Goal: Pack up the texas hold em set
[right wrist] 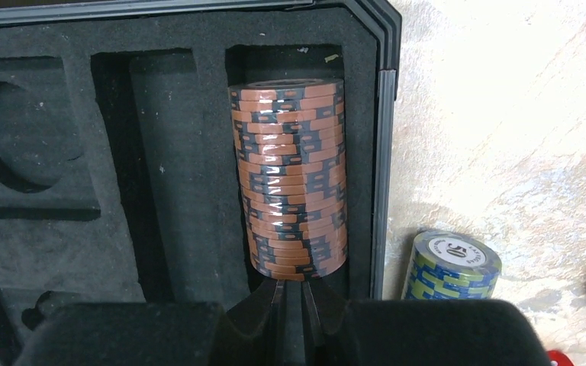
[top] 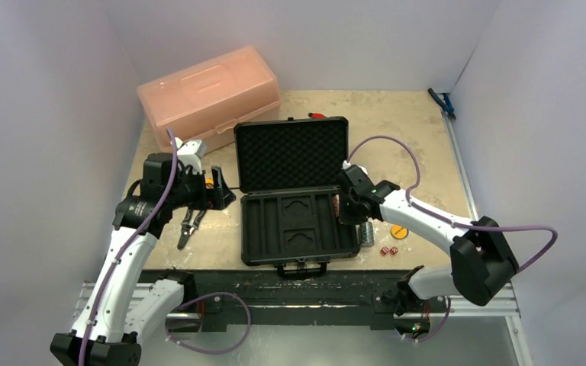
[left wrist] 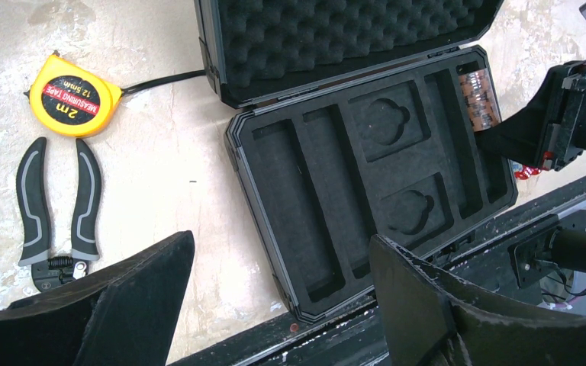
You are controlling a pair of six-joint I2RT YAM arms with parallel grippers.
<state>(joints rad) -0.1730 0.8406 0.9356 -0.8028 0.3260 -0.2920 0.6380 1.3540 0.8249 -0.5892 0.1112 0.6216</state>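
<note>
The black case [top: 246,229] lies open mid-table, foam lid [top: 290,152] up and moulded tray facing me. A brown-red chip stack [right wrist: 290,175] lies on its side in the tray's rightmost slot [left wrist: 479,99]. My right gripper [right wrist: 290,284] is in that slot, jaws almost together, tips against the stack's near end and nothing between them. Right of the case on the table are a blue-and-yellow chip stack [right wrist: 452,267], a yellow disc [top: 399,230] and red dice [top: 387,250]. My left gripper [left wrist: 281,240] hangs open and empty over the table just left of the case.
A pink translucent box [top: 210,91] stands at the back left. A yellow tape measure [left wrist: 75,95] and black pliers [left wrist: 57,213] lie left of the case. A blue clamp [top: 442,101] rests at the back right edge. A small red item [top: 317,116] sits behind the lid.
</note>
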